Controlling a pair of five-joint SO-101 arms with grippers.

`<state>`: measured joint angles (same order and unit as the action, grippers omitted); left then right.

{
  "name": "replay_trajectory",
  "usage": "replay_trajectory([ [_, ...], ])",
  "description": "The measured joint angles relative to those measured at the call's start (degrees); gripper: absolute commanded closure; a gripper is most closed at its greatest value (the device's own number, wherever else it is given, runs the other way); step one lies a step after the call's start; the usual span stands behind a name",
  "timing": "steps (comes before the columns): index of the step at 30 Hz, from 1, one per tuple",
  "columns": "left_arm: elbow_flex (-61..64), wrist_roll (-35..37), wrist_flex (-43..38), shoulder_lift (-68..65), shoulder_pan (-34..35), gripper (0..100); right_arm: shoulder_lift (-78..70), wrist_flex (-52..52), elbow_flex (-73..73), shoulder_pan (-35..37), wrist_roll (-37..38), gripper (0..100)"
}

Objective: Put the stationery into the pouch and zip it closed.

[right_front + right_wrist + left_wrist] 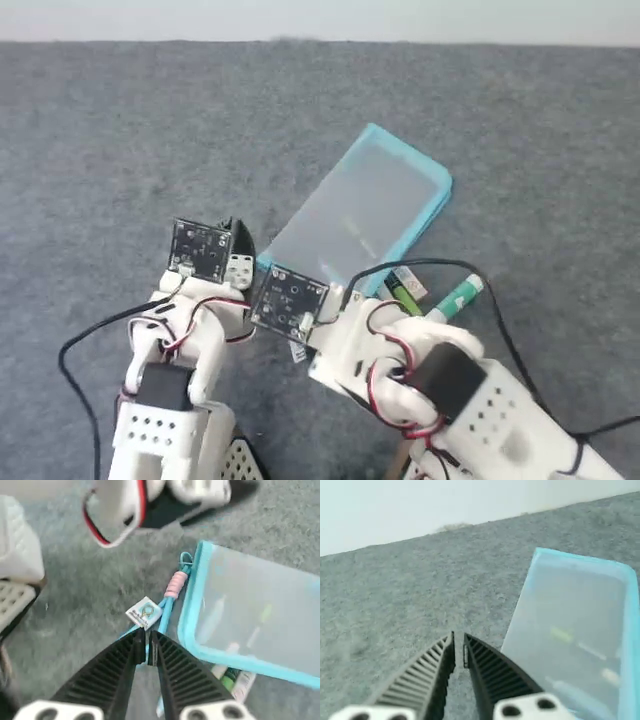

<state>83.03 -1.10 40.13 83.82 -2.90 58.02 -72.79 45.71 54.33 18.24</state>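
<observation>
- My right tool [148, 639] is pressed together on nothing, above the zip cord [168, 606] and its small tag [144, 613].
- The pouch [365, 205] lies flat on the grey surface [150, 130], with pens [450, 300] at its near edge.
- My left tool [459, 647] hangs beside the pouch, its tips almost touching and gripping nothing.
- The film looks light, soft and slick and will likely slide when tugged, so pin the trim and pull the cord.

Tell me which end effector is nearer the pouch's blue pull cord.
Right. The right end effector is closed and empty above the blue pull cord; the left end effector sits over carpet beside the pouch.
</observation>
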Motion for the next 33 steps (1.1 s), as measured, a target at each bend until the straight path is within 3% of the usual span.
replay_trajectory([
  [5, -1.14, 0.35, 0.79, 0.0, 1.67, 99, -0.09, 5.54, 3.87, 0.0, -0.88, 98.3],
  [9, -4.75, 0.7, 3.25, 0.0, 10.11, 99, -3.43, 7.47, 3.87, 0.0, -1.93, 90.2],
  [15, -12.31, 1.58, 9.76, 0.09, 26.99, 99, -21.54, 10.55, -0.62, -0.09, -4.04, 81.6],
  [22, -20.13, 0.79, 17.49, -0.79, 34.02, 99, -46.51, 8.44, -16.79, 0.0, -9.05, 81.2],
  [33, -31.56, -0.26, 17.85, -25.14, 43.96, 99, -65.85, 4.92, -30.77, -0.18, -14.24, 81.2],
])
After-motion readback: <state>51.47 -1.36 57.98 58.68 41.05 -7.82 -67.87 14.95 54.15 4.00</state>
